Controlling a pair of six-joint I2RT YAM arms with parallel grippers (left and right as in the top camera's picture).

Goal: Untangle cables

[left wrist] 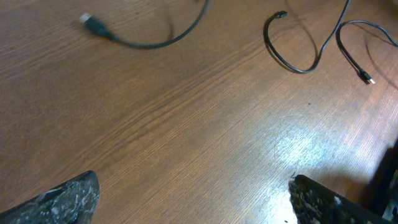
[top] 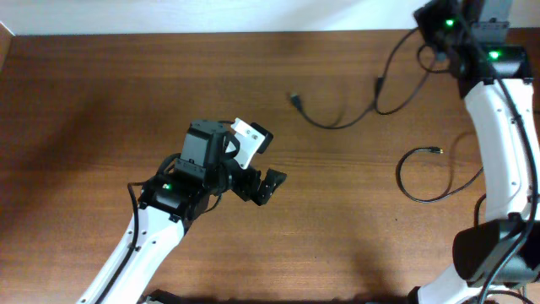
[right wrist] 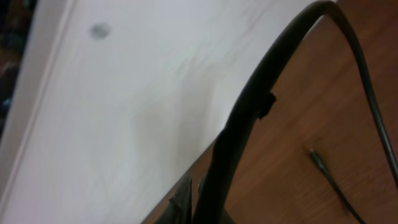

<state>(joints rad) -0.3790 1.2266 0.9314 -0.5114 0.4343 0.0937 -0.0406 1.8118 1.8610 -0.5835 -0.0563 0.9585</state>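
At the bench's (top: 126,93) far right corner, my right hand (top: 424,32) grips the long cable (top: 337,125) partway along, held raised. The looped cable (top: 413,192) lies apart from it. My left hand (left wrist: 193,193) hovers wide and empty. Separation looks nearly done, I judge; next, lay this one straight.

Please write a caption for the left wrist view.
Open left fingers frame the wooden table; black cables lie beyond.
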